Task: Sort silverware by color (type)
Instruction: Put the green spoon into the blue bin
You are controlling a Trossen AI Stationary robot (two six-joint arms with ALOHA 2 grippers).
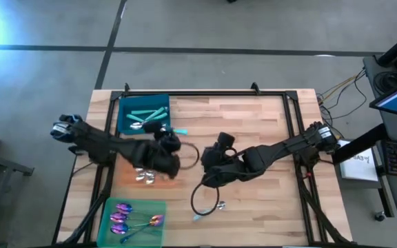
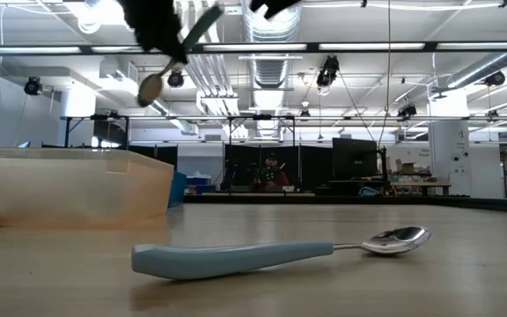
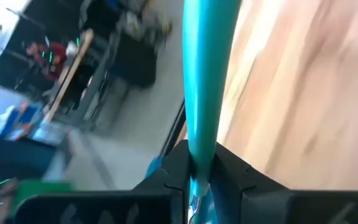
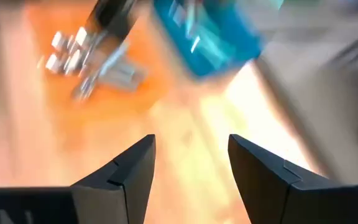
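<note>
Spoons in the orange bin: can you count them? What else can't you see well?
- Silver pieces in the orange bin: tiny in the high view, partly under the left arm, smeared in the right wrist view; no count.
- Teal-handled spoon in the left pincer: its head is cut off in the left wrist view.
- Right pincer: its fingers are hard to make out in the high view.

Both arms are dark, near-black, built of chunky jointed segments. A black cable loops [image 1: 197, 196] out from the right arm [image 1: 281, 148], and the left arm [image 1: 109, 146] has pale fittings at its base. The right gripper [image 4: 191, 168] has two matte black, wedge-shaped fingers [image 4: 126, 171].
</note>
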